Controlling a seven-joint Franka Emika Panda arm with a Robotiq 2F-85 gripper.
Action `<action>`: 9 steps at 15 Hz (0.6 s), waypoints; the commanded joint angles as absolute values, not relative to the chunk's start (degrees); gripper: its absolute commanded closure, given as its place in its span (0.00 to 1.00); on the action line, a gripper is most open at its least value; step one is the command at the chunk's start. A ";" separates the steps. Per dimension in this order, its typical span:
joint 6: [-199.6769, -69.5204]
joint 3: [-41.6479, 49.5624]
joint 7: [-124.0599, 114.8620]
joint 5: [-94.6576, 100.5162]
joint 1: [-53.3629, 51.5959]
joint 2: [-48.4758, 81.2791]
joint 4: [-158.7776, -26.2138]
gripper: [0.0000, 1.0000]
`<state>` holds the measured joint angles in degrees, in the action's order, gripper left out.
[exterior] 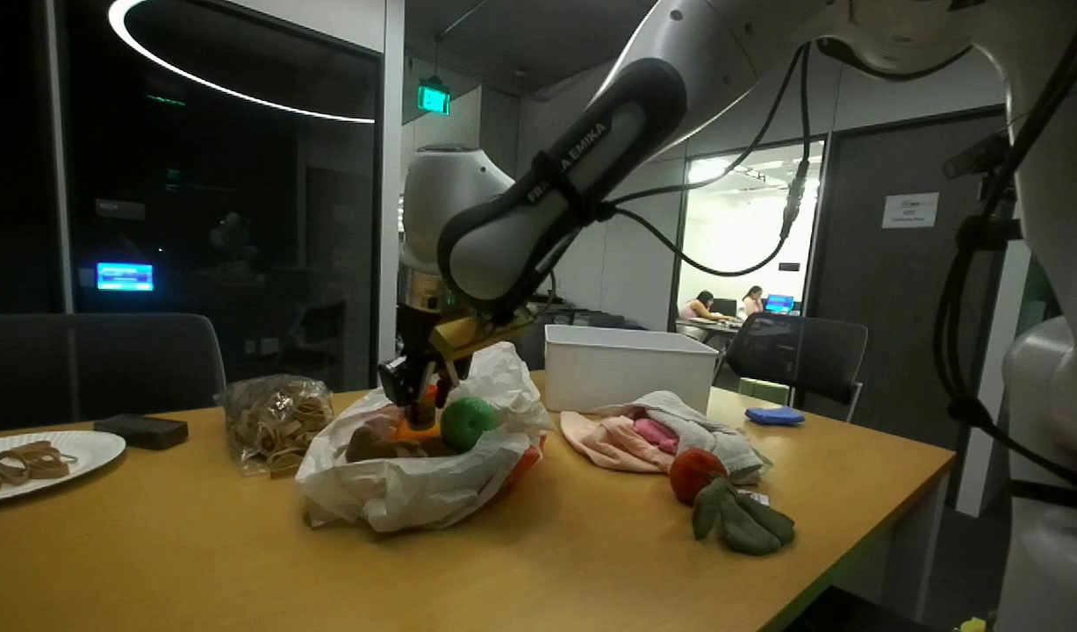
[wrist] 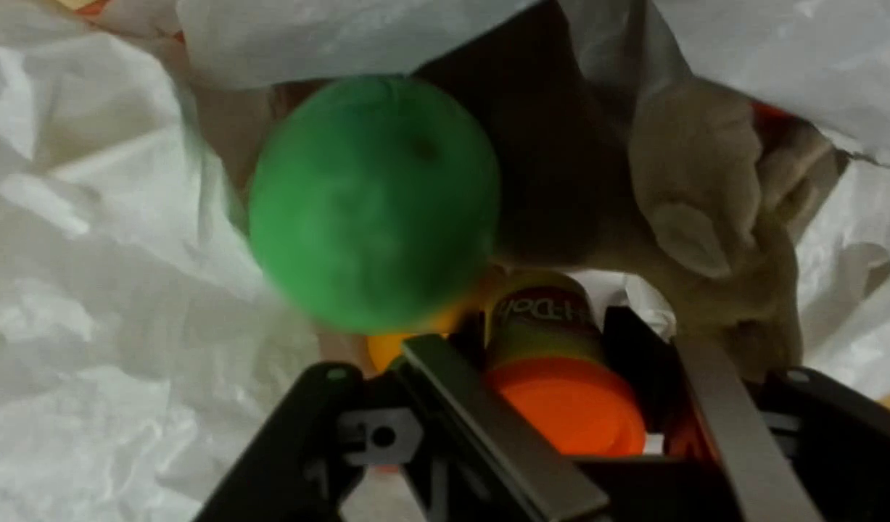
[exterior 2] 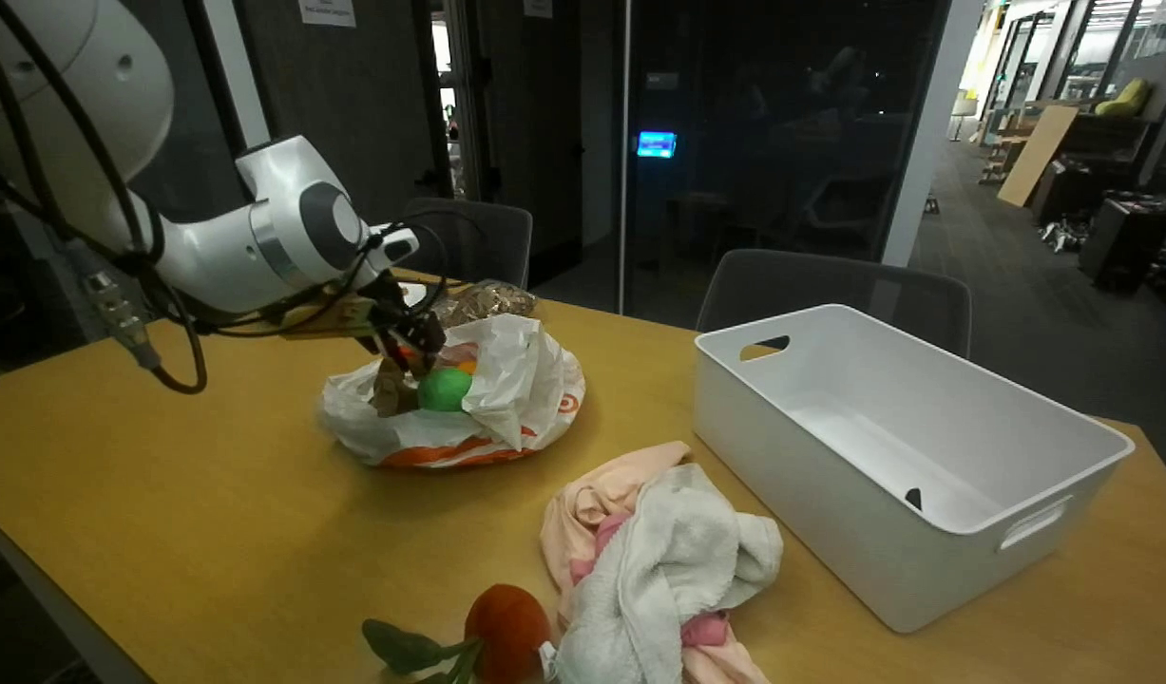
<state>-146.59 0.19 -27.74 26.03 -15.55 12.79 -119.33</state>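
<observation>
My gripper (wrist: 524, 337) points down into a crumpled white plastic bag (exterior: 389, 491) on the wooden table. Between its fingers is a Play-Doh can (wrist: 561, 395) with an orange lid, and the jaws appear closed against its two sides. The can leans and still sits down among the bag's contents; its lower end is partly hidden. Right beside the gripper rests a green ball (wrist: 376, 210), also visible in both exterior views. A brown soft item (wrist: 706, 217) lies on the opposite side of the can. Part of an orange-yellow thing (wrist: 384, 351) shows under the ball.
A white bin (exterior 2: 782, 475) stands near pink and grey cloths (exterior 2: 678, 560). Close to them lies a red round plush (exterior: 698, 476) with green leaves. Across the table are a clear bag of tan bands (exterior: 279, 421), a black box (exterior: 143, 430) and a white plate (exterior: 99, 452).
</observation>
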 commanded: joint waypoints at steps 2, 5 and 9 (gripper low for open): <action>-156.30 2.36 -35.75 33.55 -16.19 13.90 -123.59 0.27; -158.78 2.69 -38.47 34.55 -15.98 13.55 -124.50 0.13; -157.98 3.53 -39.62 35.27 -15.67 9.05 -124.63 0.00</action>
<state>-157.78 2.32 -37.67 33.46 -15.53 13.98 -123.46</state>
